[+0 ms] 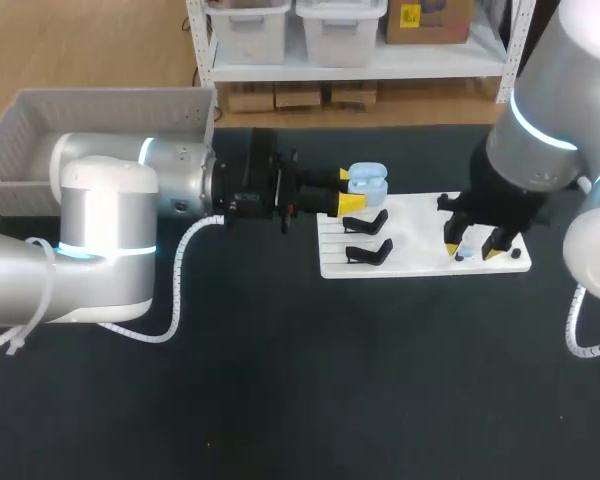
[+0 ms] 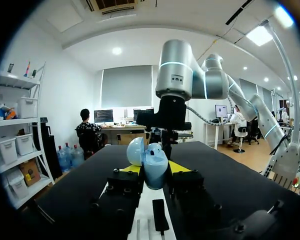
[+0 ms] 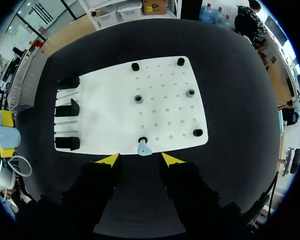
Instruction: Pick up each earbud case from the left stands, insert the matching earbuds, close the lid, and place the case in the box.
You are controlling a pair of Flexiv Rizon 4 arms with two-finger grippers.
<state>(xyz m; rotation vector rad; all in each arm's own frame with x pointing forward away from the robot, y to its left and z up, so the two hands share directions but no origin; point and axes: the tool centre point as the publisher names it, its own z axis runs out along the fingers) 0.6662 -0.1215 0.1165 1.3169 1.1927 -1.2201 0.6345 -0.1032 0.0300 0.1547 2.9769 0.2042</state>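
My left gripper [image 1: 352, 195] is shut on a light blue earbud case [image 1: 368, 180], held just above the left end of the white board [image 1: 420, 262]. In the left wrist view the case [image 2: 152, 162] sits between the yellow fingertips [image 2: 130, 169] with its lid open. My right gripper [image 1: 472, 245] hangs over the board's right front part. In the right wrist view it [image 3: 141, 160] is open, and a light blue earbud [image 3: 143, 147] on a peg lies just ahead of the gap, touched by neither finger.
Black case stands [image 1: 368, 222] [image 1: 370, 252] sit on the board's left part, with three visible as black stands [image 3: 67, 107] in the right wrist view. Black pegs [image 3: 190, 93] dot the board. A grey box [image 1: 100, 105] stands at the back left, behind my left arm.
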